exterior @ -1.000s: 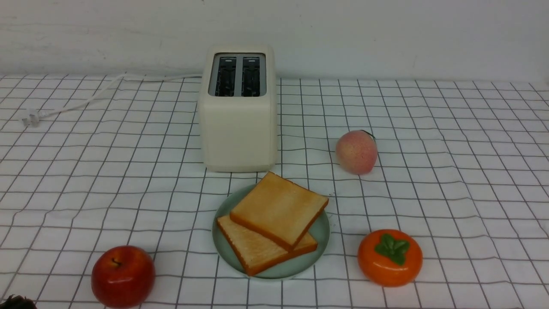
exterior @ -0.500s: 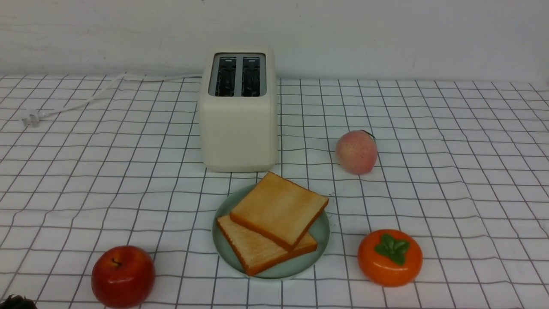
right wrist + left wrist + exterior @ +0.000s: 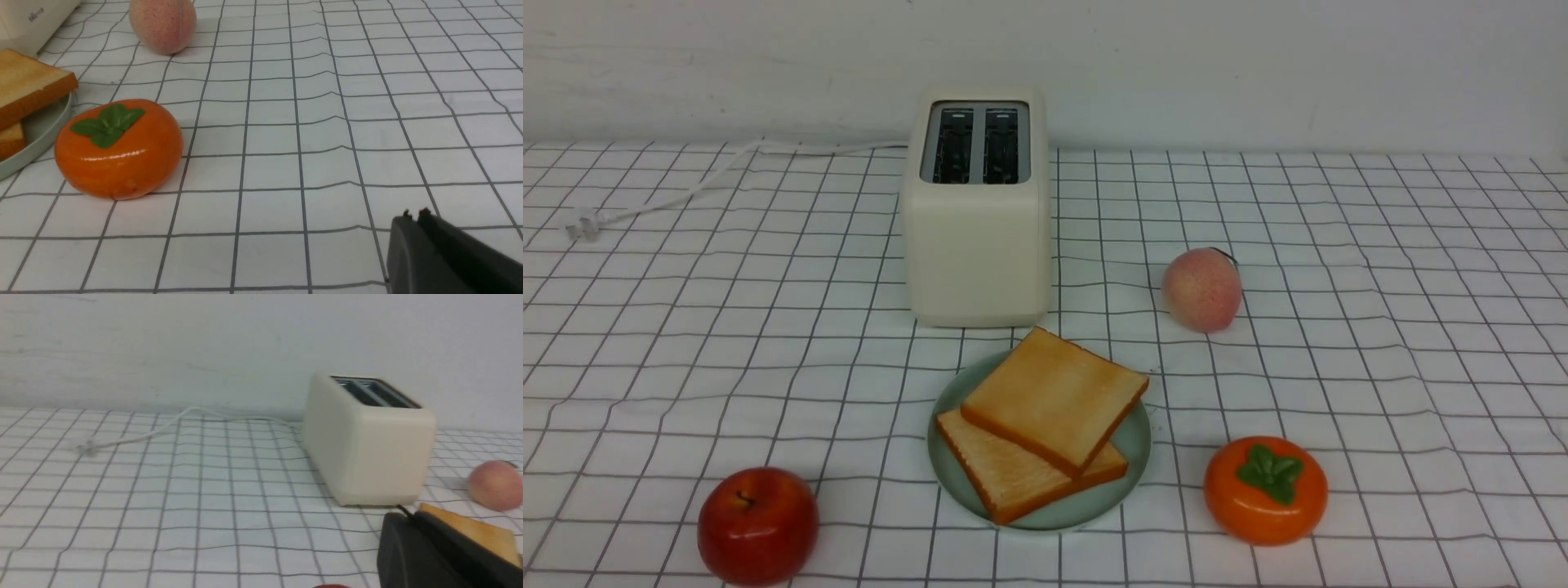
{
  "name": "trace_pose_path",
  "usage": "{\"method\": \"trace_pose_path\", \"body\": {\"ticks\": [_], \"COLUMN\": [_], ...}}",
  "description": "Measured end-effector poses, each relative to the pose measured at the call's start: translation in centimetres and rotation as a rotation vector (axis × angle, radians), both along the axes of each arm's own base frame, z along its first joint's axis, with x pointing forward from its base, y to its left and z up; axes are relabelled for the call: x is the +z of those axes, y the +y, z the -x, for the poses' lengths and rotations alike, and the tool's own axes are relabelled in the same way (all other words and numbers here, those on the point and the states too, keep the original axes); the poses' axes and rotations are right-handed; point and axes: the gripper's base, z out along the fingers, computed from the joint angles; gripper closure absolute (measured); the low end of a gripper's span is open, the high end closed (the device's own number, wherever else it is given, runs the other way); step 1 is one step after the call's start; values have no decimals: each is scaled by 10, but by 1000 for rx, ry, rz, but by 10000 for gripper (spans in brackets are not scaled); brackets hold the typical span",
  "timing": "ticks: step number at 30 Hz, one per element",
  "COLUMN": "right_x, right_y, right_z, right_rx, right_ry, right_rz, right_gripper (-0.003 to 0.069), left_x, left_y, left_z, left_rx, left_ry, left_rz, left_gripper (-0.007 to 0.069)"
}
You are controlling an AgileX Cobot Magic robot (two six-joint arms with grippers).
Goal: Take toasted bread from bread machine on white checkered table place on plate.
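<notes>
The black left hand (image 3: 408, 516) had just slipped out of the front view, its fingers shut on nothing; the black right hand (image 3: 416, 218) was closed too. Both golden-tan square toast slices (image 3: 1054, 396) lay overlapping on the round pale-green plate (image 3: 950, 472), out of the cream-white toaster (image 3: 977, 253), so the task looked finished.

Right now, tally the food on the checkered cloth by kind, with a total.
Toast slices: 2 (upper slice, lower slice)
Apple: 1
Peach: 1
Persimmon: 1
Total: 5
</notes>
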Motion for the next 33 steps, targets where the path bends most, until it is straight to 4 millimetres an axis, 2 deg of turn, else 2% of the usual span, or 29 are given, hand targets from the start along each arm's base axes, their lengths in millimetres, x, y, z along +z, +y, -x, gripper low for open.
{"method": "trace_pose_path", "body": {"ticks": [3, 6, 10, 17, 33], "right_x": [0, 0, 0, 0, 0], "right_y": [0, 0, 0, 0, 0], "right_z": [0, 0, 0, 0, 0], "right_rx": [0, 0, 0, -1, -1], "right_ry": [0, 0, 0, 0, 0], "right_rz": [0, 0, 4, 7, 7], "right_gripper": [633, 626, 620, 610, 583], "left_x": [-17, -60, -87, -89, -89], "left_y": [2, 3, 2, 2, 2], "left_z": [-6, -15, -15, -14, -14], "left_rx": [37, 62, 72, 86, 88], "left_ry": [45, 147, 299, 319, 314], "left_rz": [2, 42, 140, 220, 225], "left_gripper": [638, 638, 638, 638, 638]}}
